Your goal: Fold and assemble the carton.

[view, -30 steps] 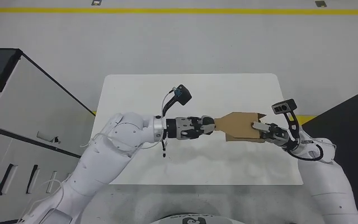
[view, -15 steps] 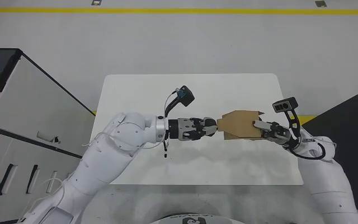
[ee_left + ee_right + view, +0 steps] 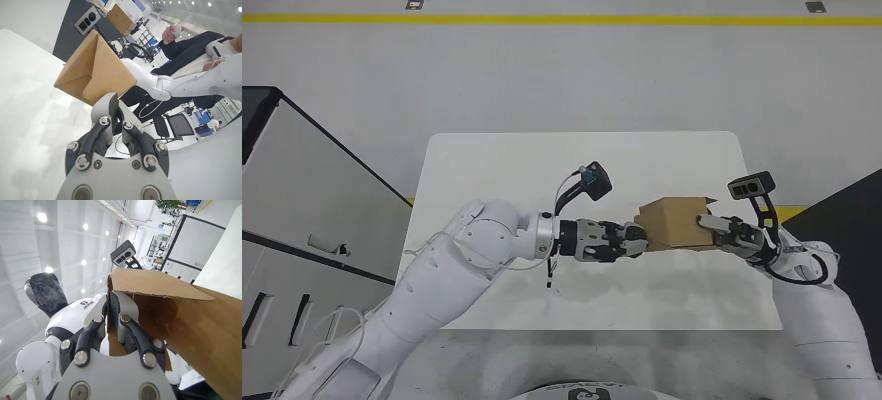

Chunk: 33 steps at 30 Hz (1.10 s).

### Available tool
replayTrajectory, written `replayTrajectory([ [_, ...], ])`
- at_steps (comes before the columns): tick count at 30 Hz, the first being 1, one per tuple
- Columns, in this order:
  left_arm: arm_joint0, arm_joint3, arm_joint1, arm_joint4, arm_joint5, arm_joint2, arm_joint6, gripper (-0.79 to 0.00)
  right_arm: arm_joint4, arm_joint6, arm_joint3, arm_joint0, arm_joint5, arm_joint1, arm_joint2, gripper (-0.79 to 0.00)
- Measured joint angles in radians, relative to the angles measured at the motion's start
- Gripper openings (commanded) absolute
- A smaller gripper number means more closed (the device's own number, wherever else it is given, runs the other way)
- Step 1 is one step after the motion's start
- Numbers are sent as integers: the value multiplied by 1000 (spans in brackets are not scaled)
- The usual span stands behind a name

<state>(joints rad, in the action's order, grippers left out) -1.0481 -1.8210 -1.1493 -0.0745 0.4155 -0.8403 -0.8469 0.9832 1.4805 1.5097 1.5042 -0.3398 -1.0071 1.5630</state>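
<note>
A white worktop (image 3: 492, 170) stands on a pale grey floor (image 3: 642, 80), which is crossed by a yellow line (image 3: 542, 18). A white, black-edged partition (image 3: 302, 190) stands just beside the worktop. Round lights (image 3: 42, 217) dot a white gridded ceiling (image 3: 62, 247). A black office chair (image 3: 178, 126) stands farther off.

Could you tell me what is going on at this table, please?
The robot is assembling a carton, held over the table between both arms. The right gripper clamps one wall at the carton's open end. The left gripper, shut, is at the opposite end, where the flaps are folded in.
</note>
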Motion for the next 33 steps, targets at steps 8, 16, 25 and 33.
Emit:
replayTrajectory([
  [8, 9, 17, -5, 4, 6, 13, -2, -785, -25, 1, 5, 4, 1, -7, 13, -785],
  [16, -20, 12, 4, 26, 8, -22, 1, -785, -109, 0, 35, 13, 0, -9, 22, -785],
  [25, -23, 17, 5, 34, 0, -21, -22, -785, -148, 3, 65, 17, 3, -9, 21, -785],
  [33, -25, 25, 7, 41, -4, -30, -25, -785, -162, -1, 52, 21, -1, -7, 32, -785],
])
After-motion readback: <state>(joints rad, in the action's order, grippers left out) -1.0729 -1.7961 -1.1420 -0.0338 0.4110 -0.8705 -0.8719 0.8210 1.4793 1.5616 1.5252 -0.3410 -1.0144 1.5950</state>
